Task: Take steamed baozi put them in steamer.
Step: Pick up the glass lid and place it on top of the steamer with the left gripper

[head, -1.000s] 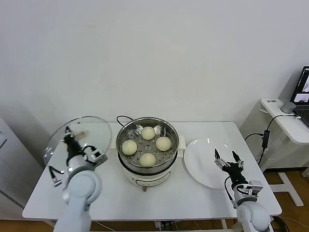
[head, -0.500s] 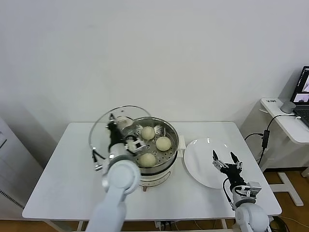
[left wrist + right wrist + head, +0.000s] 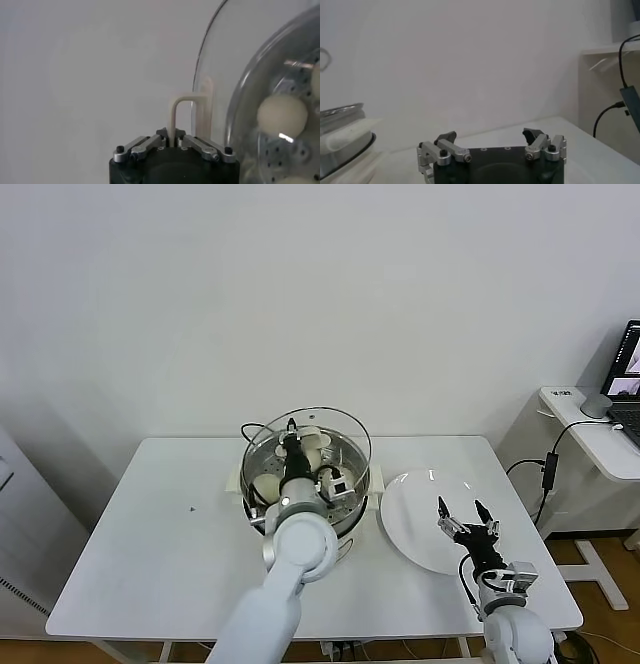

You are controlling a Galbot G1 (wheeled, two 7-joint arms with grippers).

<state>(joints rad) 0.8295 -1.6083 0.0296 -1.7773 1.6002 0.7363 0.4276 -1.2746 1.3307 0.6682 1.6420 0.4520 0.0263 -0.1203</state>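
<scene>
The steamer [image 3: 357,489] stands mid-table with the steamed baozi inside. Three buns show, at least in part, in the head view [image 3: 311,441] [image 3: 264,487]; my left arm hides the other. My left gripper [image 3: 290,430] is shut on the cream handle [image 3: 176,116] of the glass lid [image 3: 337,427] and holds the lid over the steamer. In the left wrist view my left gripper [image 3: 175,138] shows closed on that handle, and one whole baozi [image 3: 282,113] and parts of two more show through the glass. My right gripper [image 3: 462,520] is open and empty over the white plate [image 3: 415,529]; it also shows open in the right wrist view [image 3: 490,138].
The white table [image 3: 150,544] carries the steamer and plate. A black cord [image 3: 252,427] runs behind the steamer. A side desk [image 3: 590,424] with a laptop [image 3: 630,369] stands at the far right. The steamer's edge shows in the right wrist view [image 3: 340,131].
My left arm has swung the glass lid from the table's left side rightwards until it sits over the steamer. The right gripper has barely shifted.
</scene>
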